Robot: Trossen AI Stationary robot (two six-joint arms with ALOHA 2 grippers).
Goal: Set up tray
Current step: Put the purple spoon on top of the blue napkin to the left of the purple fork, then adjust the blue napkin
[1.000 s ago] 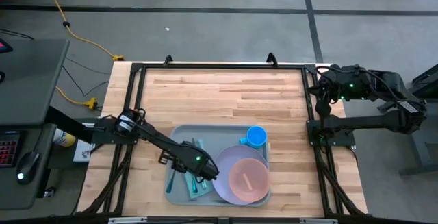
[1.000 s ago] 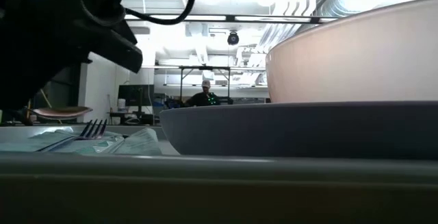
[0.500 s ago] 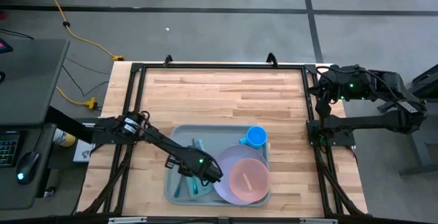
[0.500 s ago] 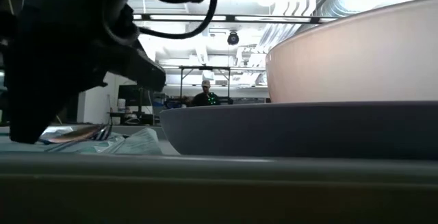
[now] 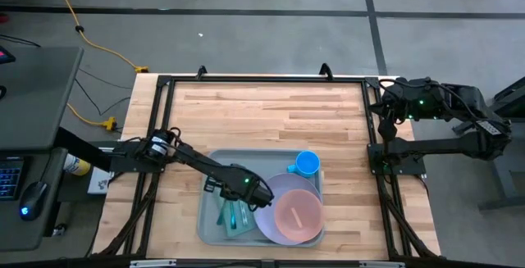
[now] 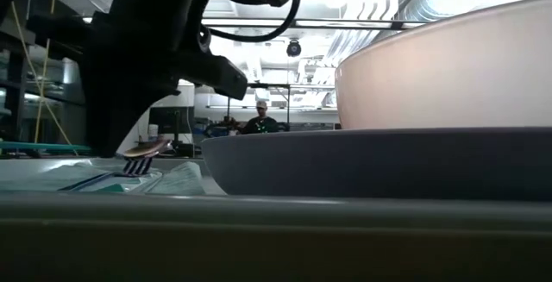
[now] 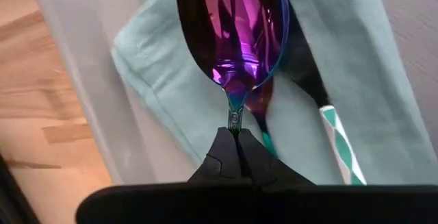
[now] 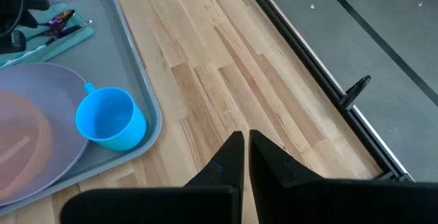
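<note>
The pale grey-green tray (image 5: 212,165) lies at the table's near edge. It holds a teal napkin (image 7: 171,94), a lavender plate (image 5: 271,223) with a pink bowl (image 5: 297,212), and a blue cup (image 5: 307,163). My left gripper (image 5: 246,191) (image 7: 234,133) hovers over the napkin, shut on a spoon (image 7: 233,25) with an iridescent purple-blue bowl. A fork (image 6: 136,167) and a striped teal handle (image 7: 339,145) rest on the napkin. My right gripper (image 8: 242,148) waits, shut, over the table's far right corner. My left gripper pinches the spoon's thin neck (image 7: 234,112), just behind its bowl, between the two fingertips. The bowl sticks out past the fingers over the napkin. In the low view the spoon's bowl (image 6: 142,150) hangs a little above the fork, clear of the napkin.
Bare wood (image 5: 262,112) stretches from the tray to the far edge. The plate and bowl stand close to the right of my left gripper, the cup (image 8: 109,120) at the tray's far right corner. A person (image 6: 260,120) shows far off in the room.
My left gripper has moved a little toward the table's right and far edges, staying shut. The spoon has moved with it and now hangs above the fork and napkin, which have stayed in place.
</note>
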